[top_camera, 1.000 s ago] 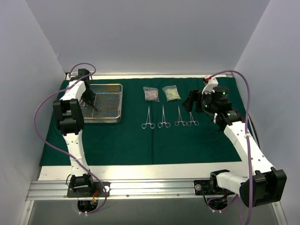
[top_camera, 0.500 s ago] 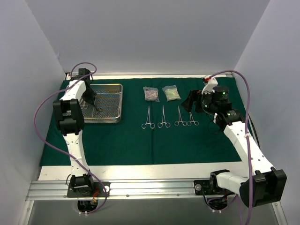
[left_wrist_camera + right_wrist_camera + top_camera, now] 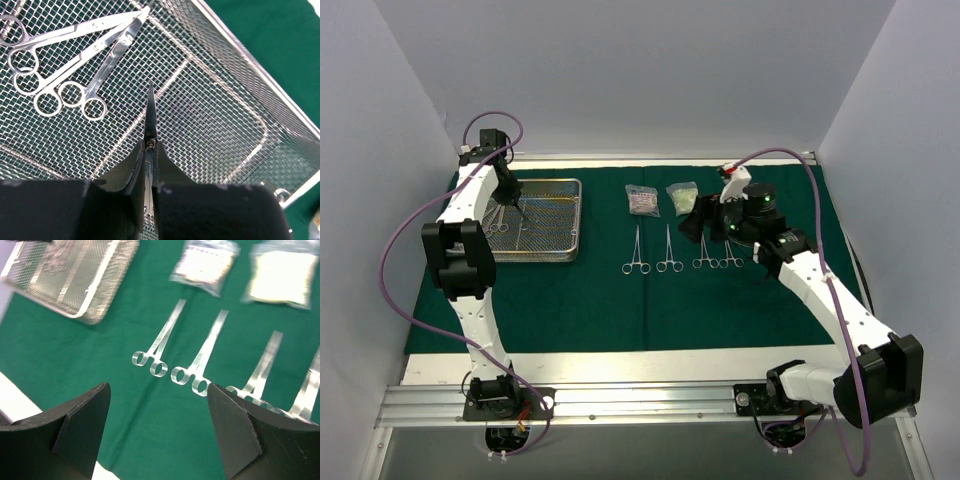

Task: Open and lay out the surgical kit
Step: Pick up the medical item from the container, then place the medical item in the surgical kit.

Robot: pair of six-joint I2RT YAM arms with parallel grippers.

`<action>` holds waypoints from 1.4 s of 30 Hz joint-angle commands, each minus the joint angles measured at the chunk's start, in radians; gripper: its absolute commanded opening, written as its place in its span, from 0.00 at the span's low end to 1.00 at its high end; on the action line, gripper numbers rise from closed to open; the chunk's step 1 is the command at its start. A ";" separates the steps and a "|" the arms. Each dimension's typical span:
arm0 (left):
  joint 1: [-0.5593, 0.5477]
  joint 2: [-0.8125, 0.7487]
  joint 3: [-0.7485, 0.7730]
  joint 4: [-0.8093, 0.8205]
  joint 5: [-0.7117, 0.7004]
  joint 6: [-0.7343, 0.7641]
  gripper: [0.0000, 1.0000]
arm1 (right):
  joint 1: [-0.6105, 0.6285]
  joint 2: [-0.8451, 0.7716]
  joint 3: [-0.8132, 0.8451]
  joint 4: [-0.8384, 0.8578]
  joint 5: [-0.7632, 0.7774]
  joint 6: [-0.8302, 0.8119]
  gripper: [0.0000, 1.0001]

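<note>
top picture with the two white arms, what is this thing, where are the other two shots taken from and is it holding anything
It is a robot: two white arms, each ending in a black two-finger gripper. The top picture is taken from above; the other two come from cameras on the wrists, with the fingers in view. A dark green cloth is spread out. On it lie a rectangular silver wire-mesh tray, four steel scissor-handled clamps in a row and two small clear pouches. The left gripper is shut on a thin steel clamp over the tray, where more clamps lie. The right gripper is open and empty.
</note>
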 commanded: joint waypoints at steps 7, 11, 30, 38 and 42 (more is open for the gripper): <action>-0.093 -0.204 -0.024 -0.021 0.000 0.011 0.02 | 0.141 0.190 0.119 0.325 -0.111 0.145 0.74; -0.159 -0.302 -0.093 -0.012 -0.012 -0.015 0.02 | 0.199 0.294 0.168 0.408 -0.167 0.200 0.74; -0.433 -0.515 -0.250 0.045 -0.061 -0.121 0.02 | 0.353 0.603 0.335 0.594 -0.229 0.334 0.68; -0.462 -0.528 -0.256 0.059 -0.060 -0.135 0.02 | 0.357 0.683 0.386 0.642 -0.258 0.360 0.52; -0.469 -0.529 -0.258 0.067 -0.055 -0.136 0.02 | 0.359 0.700 0.394 0.669 -0.275 0.375 0.36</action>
